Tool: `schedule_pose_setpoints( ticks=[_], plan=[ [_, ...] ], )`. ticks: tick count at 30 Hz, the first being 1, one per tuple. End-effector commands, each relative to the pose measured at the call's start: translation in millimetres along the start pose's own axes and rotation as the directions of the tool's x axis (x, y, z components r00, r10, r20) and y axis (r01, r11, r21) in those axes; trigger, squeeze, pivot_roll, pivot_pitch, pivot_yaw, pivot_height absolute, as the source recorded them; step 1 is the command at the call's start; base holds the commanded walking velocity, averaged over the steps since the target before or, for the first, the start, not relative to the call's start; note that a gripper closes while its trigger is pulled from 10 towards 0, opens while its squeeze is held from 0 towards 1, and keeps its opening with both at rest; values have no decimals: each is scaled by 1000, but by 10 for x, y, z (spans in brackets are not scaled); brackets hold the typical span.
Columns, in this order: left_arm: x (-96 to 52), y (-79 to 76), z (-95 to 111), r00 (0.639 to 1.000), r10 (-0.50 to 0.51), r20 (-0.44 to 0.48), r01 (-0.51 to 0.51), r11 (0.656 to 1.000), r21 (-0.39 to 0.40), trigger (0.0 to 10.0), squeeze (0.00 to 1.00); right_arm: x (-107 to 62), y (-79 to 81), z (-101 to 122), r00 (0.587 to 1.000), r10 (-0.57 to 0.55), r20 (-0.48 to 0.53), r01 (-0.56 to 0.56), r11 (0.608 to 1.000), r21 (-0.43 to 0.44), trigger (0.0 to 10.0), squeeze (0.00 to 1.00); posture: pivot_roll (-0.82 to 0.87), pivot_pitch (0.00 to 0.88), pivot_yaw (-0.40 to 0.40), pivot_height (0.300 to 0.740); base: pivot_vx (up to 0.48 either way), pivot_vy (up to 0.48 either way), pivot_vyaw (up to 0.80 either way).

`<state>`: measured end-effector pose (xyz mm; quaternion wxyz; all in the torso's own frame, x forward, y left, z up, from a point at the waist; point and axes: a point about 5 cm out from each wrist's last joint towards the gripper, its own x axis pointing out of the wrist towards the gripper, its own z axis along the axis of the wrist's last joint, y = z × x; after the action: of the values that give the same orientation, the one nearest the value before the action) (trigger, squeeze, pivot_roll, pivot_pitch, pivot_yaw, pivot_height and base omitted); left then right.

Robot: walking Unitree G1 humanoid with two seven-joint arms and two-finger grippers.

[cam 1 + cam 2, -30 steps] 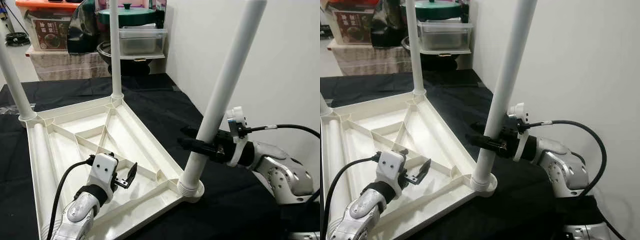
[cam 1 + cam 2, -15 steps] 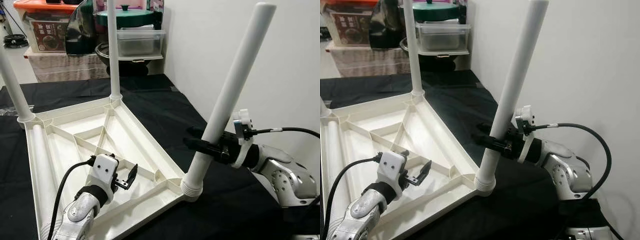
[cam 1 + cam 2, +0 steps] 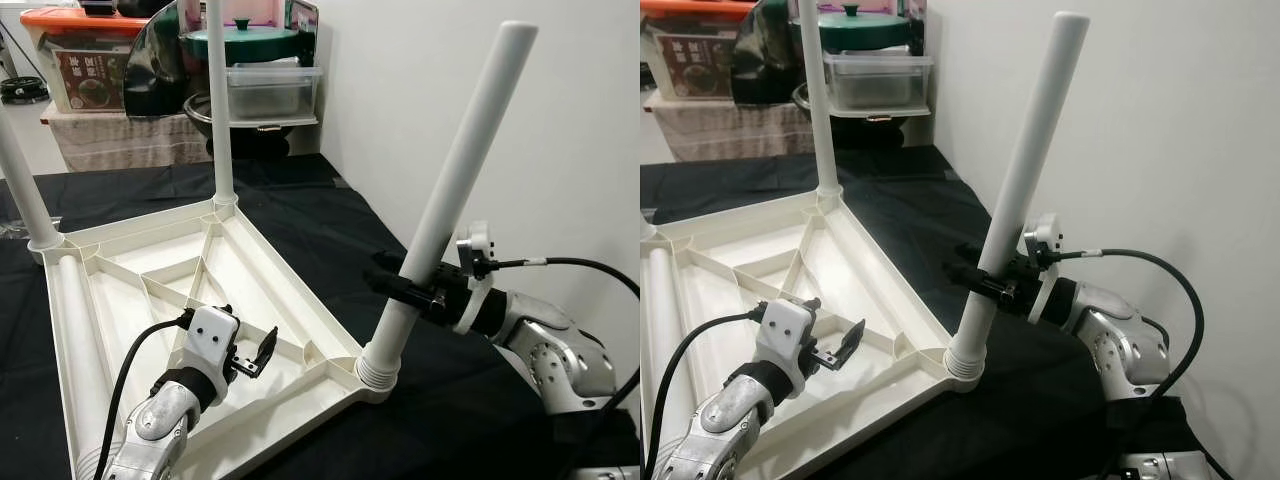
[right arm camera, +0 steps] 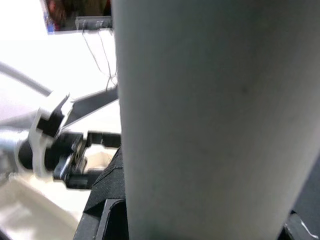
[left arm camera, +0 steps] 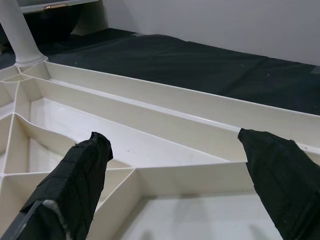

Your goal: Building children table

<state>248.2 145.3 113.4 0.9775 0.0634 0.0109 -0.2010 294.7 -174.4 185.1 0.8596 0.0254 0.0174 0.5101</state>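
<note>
On a black-draped work surface (image 3: 300, 215), the white plastic tabletop (image 3: 180, 300) lies upside down, ribbed underside facing up. 3 legs stand in corner sockets: 1 at the far corner (image 3: 218, 100), 1 at the left corner (image 3: 18, 170), and the near-right leg (image 3: 450, 190), which leans outward toward the wall rather than standing plumb. A 4th white tube (image 3: 75, 320) lies loose in the tray along its left edge.

Right gripper (image 3: 400, 285): fingers closed around the near-right leg, low on the shaft, a little above the ribbed collar (image 3: 378, 368) where it enters the socket. The right wrist view has the leg pressed hard up against the lens.

Left gripper (image 3: 255, 355): fingers spread wide, holding nothing, hovering over the ribs inside the tray near the front corner, well apart from the tilted leg. The left wrist view shows both pads (image 5: 75, 175) parted above a rib junction.

Handling judgement: hollow moulded plastic, likely light and stiff, smooth enough to slip in a pinch grip. A low hold gives control near the socket; the tray looks light enough to shift unless braced, which the left gripper could do.

Storage bins and a pot (image 3: 250, 40) sit beyond the surface.
</note>
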Motion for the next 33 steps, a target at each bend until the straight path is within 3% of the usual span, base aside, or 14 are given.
schedule_pose_setpoints(
  ticks=[1,3,5,7,10,22,24,28,33],
  plan=[
    [-10,-3,-14,1000,-6,-6,6,1000,13,10000,0,-62,-20,-389,979,-84,-185,93,995,39,10000,0,8,0,-56,740,0,0,0],
    [-13,-14,-20,1000,-7,-8,7,1000,12,10000,0,-16,96,-374,981,-59,-187,57,998,-14,10000,0,6,0,-57,740,0,0,0],
    [-13,-19,-22,1000,-7,-9,7,1000,11,10000,0,2,146,-363,983,-42,-181,40,999,-17,10000,0,6,0,-57,740,0,0,0],
    [-7,-33,-27,1000,-12,-11,12,1000,5,10000,0,38,304,-378,984,25,-177,-26,1000,-2,10000,0,4,0,-56,740,0,0,0],
    [-4,-38,-29,1000,-15,-11,15,1000,2,10000,0,45,353,-394,982,47,-180,-48,999,3,10000,0,4,0,-56,740,0,0,0],
    [21,-39,-47,1000,-19,-18,19,1000,-14,10000,0,-12,256,-429,988,33,-148,-17,993,113,10000,0,-10,0,-56,740,0,0,0],
    [17,-65,-60,999,-23,-22,23,999,-26,10000,0,-44,257,-395,993,49,-108,-30,985,170,10000,0,-11,0,-58,740,0,0,0],
    [13,-79,-67,999,-28,-26,27,999,-33,10000,0,-72,295,-286,995,89,-49,-77,976,204,10000,0,-13,0,-55,740,0,0,0],
    [14,-73,-69,999,-30,-28,29,999,-32,10000,0,-84,355,-242,988,144,-57,-132,974,183,10000,0,-15,0,-54,740,0,0,0]
  ],
)
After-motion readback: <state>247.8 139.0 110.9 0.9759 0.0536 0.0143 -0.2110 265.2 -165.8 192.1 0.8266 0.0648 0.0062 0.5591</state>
